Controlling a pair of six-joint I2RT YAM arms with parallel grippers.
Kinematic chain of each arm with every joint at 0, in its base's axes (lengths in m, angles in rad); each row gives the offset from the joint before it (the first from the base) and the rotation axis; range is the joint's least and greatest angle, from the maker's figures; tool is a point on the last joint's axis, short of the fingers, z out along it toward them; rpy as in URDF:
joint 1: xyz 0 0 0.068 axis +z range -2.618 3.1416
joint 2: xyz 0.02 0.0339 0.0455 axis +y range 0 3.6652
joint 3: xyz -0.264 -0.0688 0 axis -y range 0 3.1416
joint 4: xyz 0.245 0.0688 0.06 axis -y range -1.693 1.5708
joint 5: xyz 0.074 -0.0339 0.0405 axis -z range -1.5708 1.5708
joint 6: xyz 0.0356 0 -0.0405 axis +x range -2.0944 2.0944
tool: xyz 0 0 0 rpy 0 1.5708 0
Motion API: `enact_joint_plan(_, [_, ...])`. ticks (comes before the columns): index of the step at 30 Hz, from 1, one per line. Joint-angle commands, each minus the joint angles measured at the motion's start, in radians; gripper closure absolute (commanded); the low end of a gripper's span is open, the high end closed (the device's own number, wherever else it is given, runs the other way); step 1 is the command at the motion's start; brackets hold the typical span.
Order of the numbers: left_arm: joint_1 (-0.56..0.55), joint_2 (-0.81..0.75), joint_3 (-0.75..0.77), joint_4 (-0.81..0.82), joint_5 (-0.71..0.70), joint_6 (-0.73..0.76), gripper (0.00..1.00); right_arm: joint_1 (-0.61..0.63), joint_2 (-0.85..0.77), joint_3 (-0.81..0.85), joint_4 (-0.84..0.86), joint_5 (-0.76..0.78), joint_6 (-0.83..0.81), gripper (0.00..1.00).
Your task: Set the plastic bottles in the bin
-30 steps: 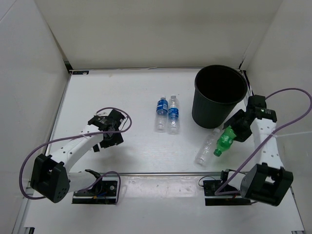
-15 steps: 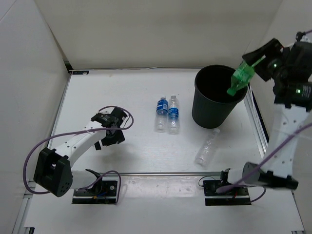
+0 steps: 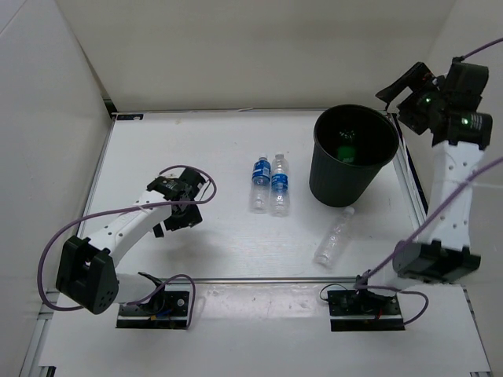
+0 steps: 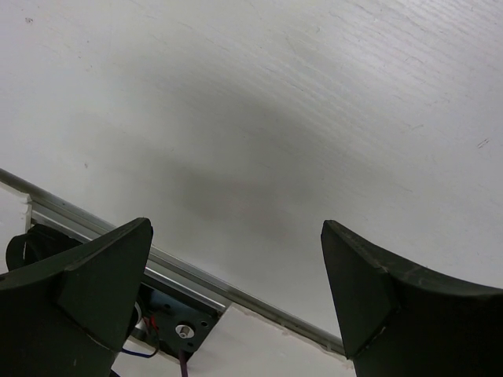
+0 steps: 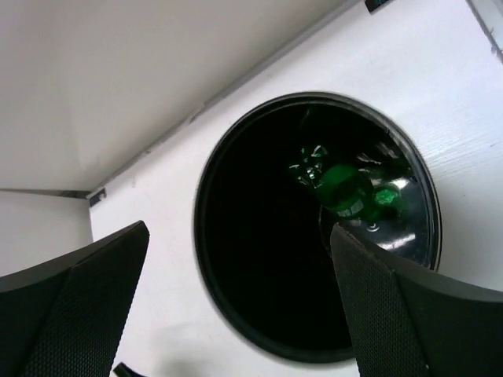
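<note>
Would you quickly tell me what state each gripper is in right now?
The left gripper is open, holding nothing.
The right gripper is open and empty, above the bin; the green bottle lies inside it.

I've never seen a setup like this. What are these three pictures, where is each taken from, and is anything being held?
Two white robot arms stand at the near edge of a white table, each ending in a two-finger hand. The wide picture looks down from above and behind them; the other two come from cameras on the wrists. The left hand hangs open over bare table, holding nothing. The right hand is open and empty above the tall round black plastic bin. A small green plastic bottle lies inside it. On the table lie two clear plastic bottles with blue labels and white caps, side by side, and one plain clear bottle near the bin.
</note>
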Motion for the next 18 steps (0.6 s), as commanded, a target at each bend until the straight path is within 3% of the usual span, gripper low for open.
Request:
enact_joint_plan(1, [-0.004,-0.023,0.002,-0.006,-0.007,-0.021,0.00,0.027,-0.189,-0.076,0.002,0.010,0.004,0.00])
enact_joint_plan(3, [-0.004,-0.023,0.001,-0.006,-0.007,-0.021,0.00,0.046,-0.308,-0.200,0.011,-0.040,0.038,0.00])
enact_joint_plan(8, [-0.004,-0.023,0.001,-0.006,-0.007,-0.012,0.00,0.089,-0.623,-0.702,0.011,-0.050,0.134,0.00])
enact_joint_plan(11, [-0.004,-0.023,0.001,-0.006,-0.007,-0.001,0.00,0.089,-0.739,-0.856,-0.024,-0.050,0.134,0.00])
enact_joint_plan(15, [-0.004,-0.032,-0.017,0.017,0.004,0.022,0.00,0.100,-0.769,-1.074,-0.015,-0.102,0.101,0.01])
enact_joint_plan(18, [-0.004,-0.032,-0.035,0.042,0.025,0.031,0.00,0.123,-0.746,-1.131,0.003,-0.102,0.086,0.01])
